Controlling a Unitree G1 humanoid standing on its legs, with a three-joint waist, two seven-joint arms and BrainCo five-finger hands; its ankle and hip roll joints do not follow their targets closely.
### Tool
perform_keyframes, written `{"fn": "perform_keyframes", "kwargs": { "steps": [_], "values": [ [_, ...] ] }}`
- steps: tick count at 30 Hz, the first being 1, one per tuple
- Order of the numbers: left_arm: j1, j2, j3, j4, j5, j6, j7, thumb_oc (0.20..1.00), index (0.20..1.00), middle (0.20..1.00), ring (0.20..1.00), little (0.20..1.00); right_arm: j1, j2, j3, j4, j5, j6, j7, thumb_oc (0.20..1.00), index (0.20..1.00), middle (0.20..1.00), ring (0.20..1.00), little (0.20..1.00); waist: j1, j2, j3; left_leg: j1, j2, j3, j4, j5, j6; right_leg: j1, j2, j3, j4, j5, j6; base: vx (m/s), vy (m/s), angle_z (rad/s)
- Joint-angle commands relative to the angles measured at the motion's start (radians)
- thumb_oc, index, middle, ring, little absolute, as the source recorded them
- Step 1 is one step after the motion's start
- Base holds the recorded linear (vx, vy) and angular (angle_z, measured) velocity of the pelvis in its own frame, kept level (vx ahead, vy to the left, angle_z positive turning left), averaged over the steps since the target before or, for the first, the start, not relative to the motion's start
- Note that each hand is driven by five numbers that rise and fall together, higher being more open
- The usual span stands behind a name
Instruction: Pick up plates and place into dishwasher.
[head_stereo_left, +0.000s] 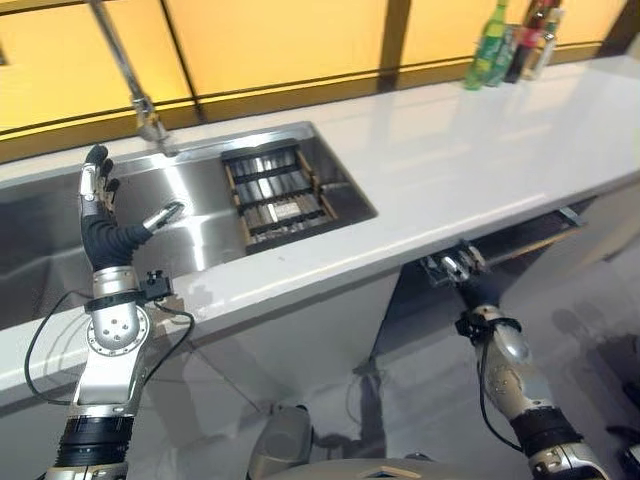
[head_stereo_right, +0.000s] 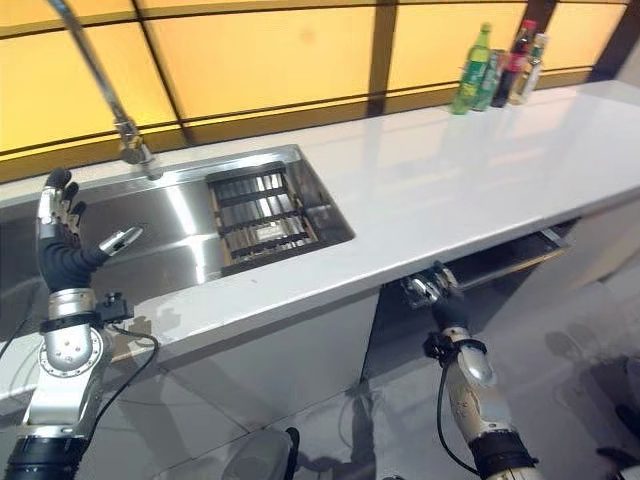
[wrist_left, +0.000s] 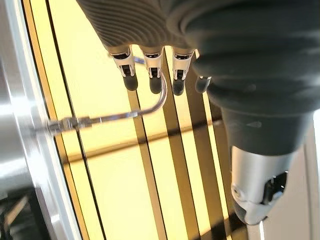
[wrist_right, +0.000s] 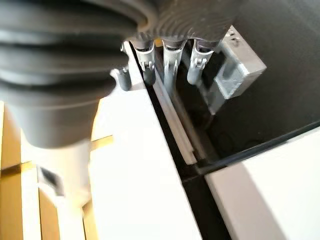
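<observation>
- right hand (head_stereo_left: 458, 266) sits low under the front edge of the counter (head_stereo_left: 470, 160), at the dark gap where the dishwasher (head_stereo_left: 530, 235) door top shows just ajar; in the right wrist view its fingers (wrist_right: 172, 62) reach fairly straight along a pale bar at that gap; whether they hook it or merely touch it, i cannot tell
- left hand (head_stereo_left: 100, 215) stands raised at the near rim of the sink (head_stereo_left: 200, 215), fingers upright and straight, thumb spread out sideways toward the basin; it holds nothing; the left wrist view looks past its straight fingertips (wrist_left: 152, 82) to the tap (head_stereo_left: 140, 105) and the yellow panels
- rack (head_stereo_left: 280, 195) lies in the right part of the sink, long axis running from the near rim toward the far wall; its slats look bare; i can make out no plates in it, nor on the counter
- the relation that matters: the dishwasher gap runs sideways along the counter front, right at the right hand's fingertips, well apart from the left hand; so the right hand is the one placed to pull the door, in my judgement; the left is the nearer to the sink and rack, should plates turn up there
- bottles (head_stereo_left: 515, 40) stand together at the far right corner of the counter, clear of both hands
</observation>
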Motion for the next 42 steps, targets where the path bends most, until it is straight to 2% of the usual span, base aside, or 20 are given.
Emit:
{"fn": "perform_keyframes", "kwargs": {
  "steps": [1,5,7,16,21,27,31,34,36,38,40,41,42],
  "values": [
    [-0.049,0.08,0.019,-0.03,-0.032,-0.061,-0.013,1.0,1.0,1.0,1.0,1.0,-0.214,0.024,0.06,-0.046,-0.018,-0.061,0.026,1.0,1.0,1.0,1.0,1.0,0.04,-0.019,-0.028,0.085,-0.003,0.059,-0.039,-0.077,0.022,0.069,-0.033,0.061,-0.062,0.187,0.048,-0.12,-0.01,-0.02],
    [-0.061,0.076,-0.001,-0.018,-0.031,-0.075,-0.019,1.0,1.0,1.0,1.0,1.0,-0.206,0.025,0.062,-0.041,-0.02,-0.066,0.016,1.0,1.0,1.0,1.0,1.0,0.024,-0.014,-0.043,0.102,0.009,0.065,-0.104,-0.033,0.016,0.066,-0.004,0.071,-0.107,0.201,0.049,-0.18,-0.016,-0.03],
    [-0.08,0.073,-0.024,-0.013,-0.027,-0.077,-0.003,1.0,1.0,1.0,1.0,1.0,-0.199,0.02,0.066,-0.04,-0.02,-0.071,0.018,1.0,1.0,1.0,1.0,1.0,0.007,-0.014,-0.051,0.1,0.014,0.074,-0.139,-0.002,0.01,0.071,0.027,0.084,-0.158,0.199,0.046,-0.24,-0.03,-0.07],
    [-0.118,0.035,-0.079,0.011,-0.007,-0.088,0.025,1.0,1.0,1.0,1.0,1.0,-0.11,0.005,0.062,-0.085,-0.083,-0.052,0.008,1.0,1.0,1.0,1.0,1.0,-0.056,-0.006,-0.084,0.089,0.047,0.137,-0.217,0.067,-0.016,0.1,0.113,0.112,-0.289,0.185,0.001,-0.21,-0.011,-0.17],
    [-0.13,0.015,-0.097,0.01,0.003,-0.09,0.053,1.0,1.0,1.0,1.0,1.0,-0.052,-0.006,0.061,-0.096,-0.155,-0.017,-0.067,1.0,1.0,1.0,1.0,1.0,-0.091,0.0,-0.091,0.07,0.077,0.171,-0.242,0.105,-0.04,0.116,0.142,0.139,-0.346,0.186,-0.013,-0.2,-0.026,-0.23],
    [-0.118,0.011,-0.08,0.006,0.006,-0.091,0.077,1.0,1.0,1.0,1.0,1.0,0.008,-0.024,0.035,-0.146,-0.224,0.019,-0.162,1.0,1.0,1.0,1.0,1.0,-0.128,0.016,-0.087,0.042,0.132,0.195,-0.269,0.187,-0.073,0.125,0.172,0.178,-0.391,0.195,-0.019,-0.17,-0.048,-0.24],
    [-0.099,0.014,-0.06,-0.003,0.003,-0.091,0.101,1.0,1.0,1.0,1.0,1.0,0.027,-0.056,0.008,-0.259,-0.264,0.028,-0.231,1.0,1.0,1.0,1.0,1.0,-0.146,0.03,-0.078,0.024,0.163,0.193,-0.272,0.231,-0.089,0.122,0.187,0.207,-0.404,0.197,-0.022,-0.11,-0.056,-0.3],
    [-0.088,0.009,-0.049,-0.009,-0.005,-0.087,0.107,1.0,1.0,1.0,1.0,1.0,0.025,-0.075,-0.005,-0.339,-0.295,0.027,-0.274,1.0,1.0,1.0,1.0,1.0,-0.154,0.036,-0.076,0.006,0.177,0.207,-0.236,0.243,-0.096,0.12,0.185,0.214,-0.41,0.2,-0.024,-0.06,-0.036,-0.26],
    [-0.09,0.003,-0.047,-0.009,-0.018,-0.082,0.106,1.0,1.0,1.0,1.0,1.0,0.018,-0.084,-0.017,-0.377,-0.315,0.022,-0.295,1.0,1.0,1.0,1.0,1.0,-0.165,0.037,-0.074,-0.014,0.185,0.25,-0.17,0.248,-0.101,0.12,0.178,0.203,-0.412,0.204,-0.03,-0.05,-0.028,-0.24],
    [-0.1,-0.002,-0.045,-0.002,-0.042,-0.084,0.097,1.0,1.0,1.0,1.0,1.0,0.006,-0.095,-0.026,-0.418,-0.332,0.01,-0.31,1.0,1.0,1.0,1.0,1.0,-0.189,0.032,-0.076,-0.018,0.213,0.374,-0.109,0.223,-0.09,0.12,0.163,0.17,-0.411,0.208,-0.033,-0.02,-0.009,0.04],
    [-0.111,-0.009,-0.054,-0.004,-0.065,-0.089,0.1,1.0,1.0,1.0,1.0,1.0,-0.015,-0.106,-0.029,-0.47,-0.353,-0.007,-0.302,1.0,1.0,1.0,1.0,1.0,-0.202,0.03,-0.082,-0.025,0.24,0.465,-0.073,0.23,-0.087,0.13,0.151,0.142,-0.408,0.204,-0.032,0.09,0.028,0.43],
    [-0.113,-0.012,-0.056,-0.005,-0.066,-0.093,0.1,1.0,1.0,1.0,1.0,1.0,-0.028,-0.111,-0.032,-0.486,-0.361,-0.017,-0.291,1.0,1.0,1.0,1.0,1.0,-0.199,0.031,-0.083,-0.03,0.246,0.471,-0.067,0.232,-0.087,0.135,0.146,0.139,-0.406,0.202,-0.03,0.19,0.077,0.3],
    [-0.113,-0.015,-0.056,-0.006,-0.084,-0.095,0.091,1.0,1.0,1.0,1.0,1.0,-0.049,-0.121,-0.031,-0.504,-0.361,-0.023,-0.276,1.0,1.0,1.0,1.0,1.0,-0.195,0.025,-0.083,-0.025,0.24,0.466,-0.057,0.197,-0.081,0.141,0.128,0.131,-0.396,0.193,-0.024,0.21,0.104,0.15]
  ]
}}
